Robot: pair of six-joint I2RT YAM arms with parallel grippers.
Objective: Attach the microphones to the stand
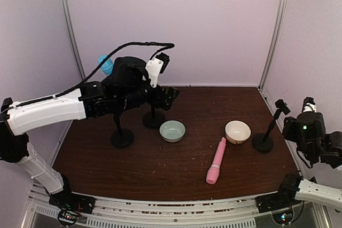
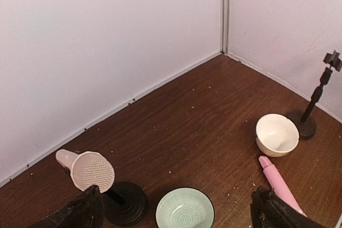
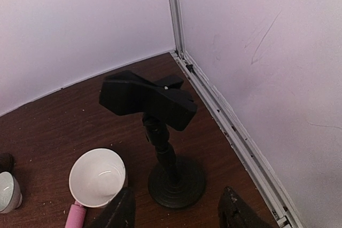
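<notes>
Two up, one to go, I'd say. The cream plastic microphone (image 2: 88, 170) sits on its black round-based stand (image 2: 125, 202), lower left. The sky-blue plastic microphone (image 1: 105, 63) perches upper left, half hidden. The pink plastic microphone (image 1: 216, 159) lies on the dark wooden table (image 1: 160, 169) and the black clip stand (image 3: 155, 105) is bare. The left gripper (image 1: 172, 95) and right gripper (image 3: 176, 206) are both spread wide, empty.

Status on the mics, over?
Left gripper, right gripper open, empty. Pink microphone flat on table; right stand bare, white bowl beside it. Cream microphone clipped up.

Pink mic (image 1: 216, 167) flat on table (image 1: 133, 164), nr cream bowl (image 1: 238, 131)
</notes>
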